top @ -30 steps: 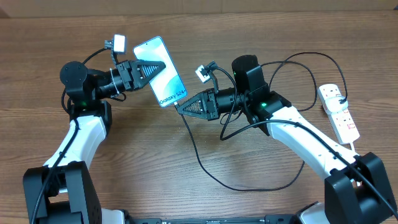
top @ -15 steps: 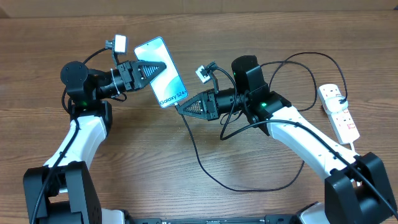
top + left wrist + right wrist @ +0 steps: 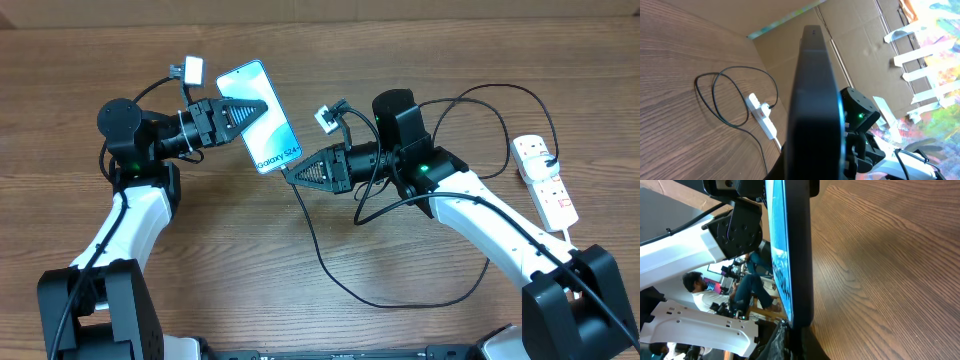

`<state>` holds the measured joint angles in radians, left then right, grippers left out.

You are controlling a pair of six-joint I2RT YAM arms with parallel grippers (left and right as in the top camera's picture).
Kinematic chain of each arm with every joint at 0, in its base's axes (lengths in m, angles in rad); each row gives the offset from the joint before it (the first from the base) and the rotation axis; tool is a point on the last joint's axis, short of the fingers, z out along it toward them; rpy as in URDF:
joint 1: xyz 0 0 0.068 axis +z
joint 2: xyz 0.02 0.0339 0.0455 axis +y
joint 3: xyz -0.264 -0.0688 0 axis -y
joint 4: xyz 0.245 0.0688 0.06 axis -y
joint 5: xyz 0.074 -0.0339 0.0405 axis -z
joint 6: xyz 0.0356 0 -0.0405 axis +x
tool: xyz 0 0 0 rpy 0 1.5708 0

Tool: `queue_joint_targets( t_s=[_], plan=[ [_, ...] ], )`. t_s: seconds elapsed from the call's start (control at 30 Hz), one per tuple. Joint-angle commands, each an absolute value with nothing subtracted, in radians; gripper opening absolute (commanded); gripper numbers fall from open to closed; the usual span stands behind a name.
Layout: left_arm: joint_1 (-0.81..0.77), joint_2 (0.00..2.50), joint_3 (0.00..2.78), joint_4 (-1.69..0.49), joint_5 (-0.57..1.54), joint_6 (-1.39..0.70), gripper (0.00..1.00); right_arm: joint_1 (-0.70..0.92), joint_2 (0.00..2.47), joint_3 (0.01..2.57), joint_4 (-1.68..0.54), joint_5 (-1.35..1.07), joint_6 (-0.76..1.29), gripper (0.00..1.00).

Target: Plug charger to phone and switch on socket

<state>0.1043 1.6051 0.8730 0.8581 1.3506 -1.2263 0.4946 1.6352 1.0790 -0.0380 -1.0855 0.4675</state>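
Observation:
The phone [image 3: 262, 122] is held up off the table, screen upward, with my left gripper [image 3: 262, 104] shut on its upper half. My right gripper [image 3: 288, 171] is shut on the plug end of the charger [image 3: 318, 250], pressed against the phone's bottom edge; the pale tip itself shows between the fingertips and the phone. The black cable trails across the table in a loop. In the right wrist view the phone [image 3: 797, 250] stands edge-on straight above my right gripper [image 3: 795, 337]. In the left wrist view the phone [image 3: 815, 100] fills the middle. The socket [image 3: 546, 180] lies at the far right.
The socket [image 3: 762, 112] and cable loop [image 3: 720, 95] show behind the phone in the left wrist view. A cardboard wall runs along the table's far edge. The right arm's own cables hang over the table near its elbow [image 3: 400, 120].

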Motion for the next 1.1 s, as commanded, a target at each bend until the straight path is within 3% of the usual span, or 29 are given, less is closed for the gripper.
queue_joint_targets(
  t_s=[0.0,1.07],
  plan=[
    [0.099,1.599,0.887,0.864,1.361,-1.199,0.04,0.496,1.612,1.095,-0.035,-1.105,0.468,0.04],
    [0.111,1.599,0.887,0.83,1.378,-1.193,0.04,0.484,1.612,1.095,-0.008,-1.08,0.468,0.04]
  ],
)
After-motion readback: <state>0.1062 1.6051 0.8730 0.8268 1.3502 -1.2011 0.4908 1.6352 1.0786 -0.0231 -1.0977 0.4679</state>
